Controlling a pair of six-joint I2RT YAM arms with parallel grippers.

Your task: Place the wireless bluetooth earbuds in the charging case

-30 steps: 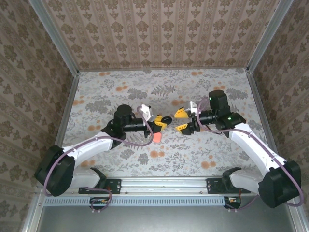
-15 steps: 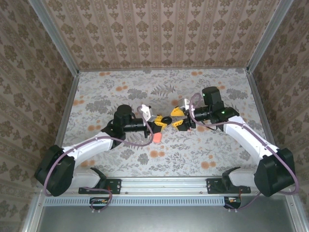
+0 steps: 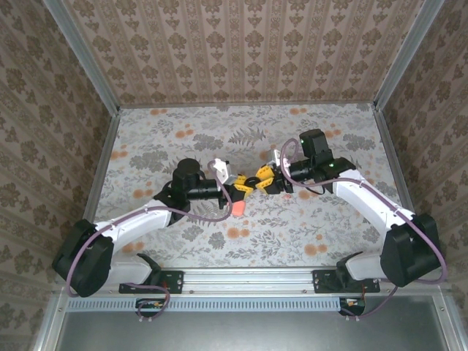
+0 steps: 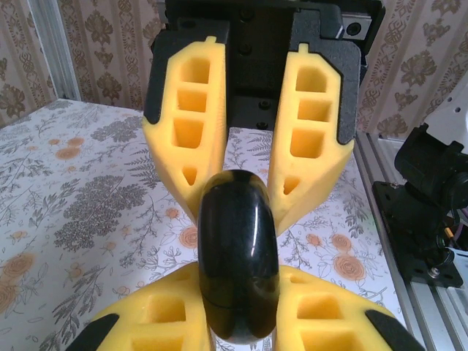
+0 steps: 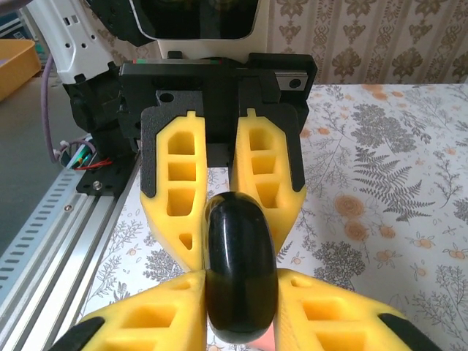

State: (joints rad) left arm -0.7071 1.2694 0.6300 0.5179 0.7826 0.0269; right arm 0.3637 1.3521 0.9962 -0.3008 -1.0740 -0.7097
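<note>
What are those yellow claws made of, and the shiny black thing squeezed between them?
The yellow fingers look like matte moulded or printed plastic, perhaps slightly soft: the surface is dull, with hollow square pockets. The black disc looks like hard, polished plastic, since it carries bright reflections along its rounded edge. Sight alone cannot settle either.

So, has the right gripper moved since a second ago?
Yes: the right gripper swung left toward the pink case, meeting the left gripper at the black disc.
</note>
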